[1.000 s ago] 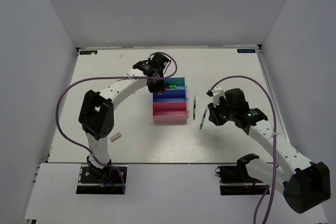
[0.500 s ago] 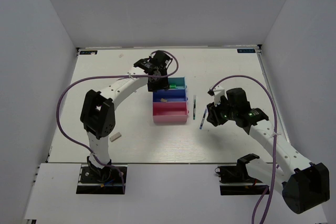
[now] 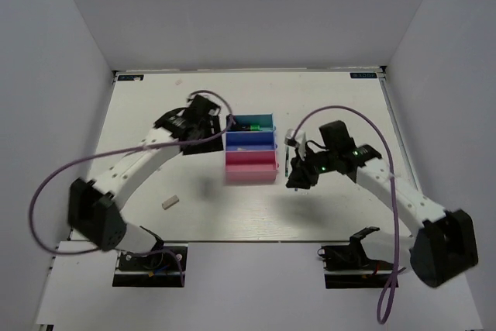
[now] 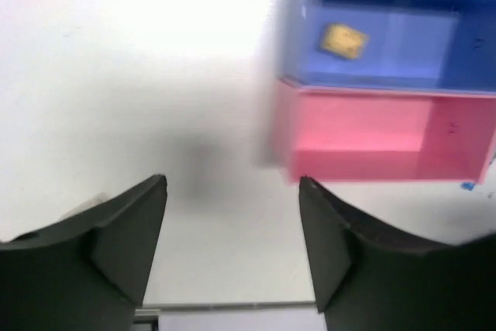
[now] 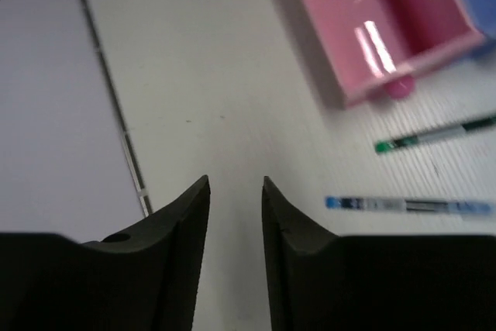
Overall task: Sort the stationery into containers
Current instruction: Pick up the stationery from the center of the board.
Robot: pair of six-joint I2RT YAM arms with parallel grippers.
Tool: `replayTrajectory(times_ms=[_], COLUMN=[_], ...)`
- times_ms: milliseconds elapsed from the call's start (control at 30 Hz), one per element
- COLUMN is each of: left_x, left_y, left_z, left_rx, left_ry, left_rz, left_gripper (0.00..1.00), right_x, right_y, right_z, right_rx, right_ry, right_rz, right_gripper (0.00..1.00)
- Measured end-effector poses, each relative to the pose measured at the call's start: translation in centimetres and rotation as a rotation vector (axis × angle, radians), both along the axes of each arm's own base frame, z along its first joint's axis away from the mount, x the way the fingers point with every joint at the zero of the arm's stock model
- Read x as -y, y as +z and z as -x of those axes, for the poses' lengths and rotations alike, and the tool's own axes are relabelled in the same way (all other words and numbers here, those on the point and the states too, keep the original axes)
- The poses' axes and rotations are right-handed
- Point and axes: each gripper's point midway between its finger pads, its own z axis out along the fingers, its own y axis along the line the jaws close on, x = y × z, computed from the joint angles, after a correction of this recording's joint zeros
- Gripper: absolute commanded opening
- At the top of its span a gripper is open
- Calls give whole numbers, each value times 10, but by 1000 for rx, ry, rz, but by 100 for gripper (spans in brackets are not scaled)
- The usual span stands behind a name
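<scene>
Stationery (image 3: 170, 201) partly sorted: eraser (image 4: 343, 39) in blue bin (image 4: 411, 48), highlighter (image 3: 249, 124) in teal bin (image 3: 260, 116). On table (image 3: 333, 106), loose eraser (image 3: 170, 201) lies well left of bins; green pen (image 5: 434, 136) and blue pen (image 5: 407, 205) lie just right of pink bin (image 5: 364, 36). Beside the bins, left gripper (image 4: 232, 191) gapes wide, holding nothing. Near the pens, right gripper (image 5: 235, 191) shows narrow gap, holding nothing.

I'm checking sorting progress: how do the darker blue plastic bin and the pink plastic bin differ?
The darker blue plastic bin holds a small beige eraser block; the pink plastic bin looks empty. The blue one sits mid-row, the pink one at the near end. Both are open-topped, rectangular, similar in size and joined.
</scene>
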Motion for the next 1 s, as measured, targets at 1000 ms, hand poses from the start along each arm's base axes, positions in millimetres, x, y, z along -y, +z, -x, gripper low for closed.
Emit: replayTrajectory(times_ms=[1000], left_x=[-276], left_y=[-57], left_z=[142], left_rx=[-8], left_ry=[1152], left_rz=[-2], left_gripper=[100], right_x=[-319], right_y=[-67], right_z=[-1], right_rx=[335], right_ry=[874], right_rz=[41], right_gripper=[71])
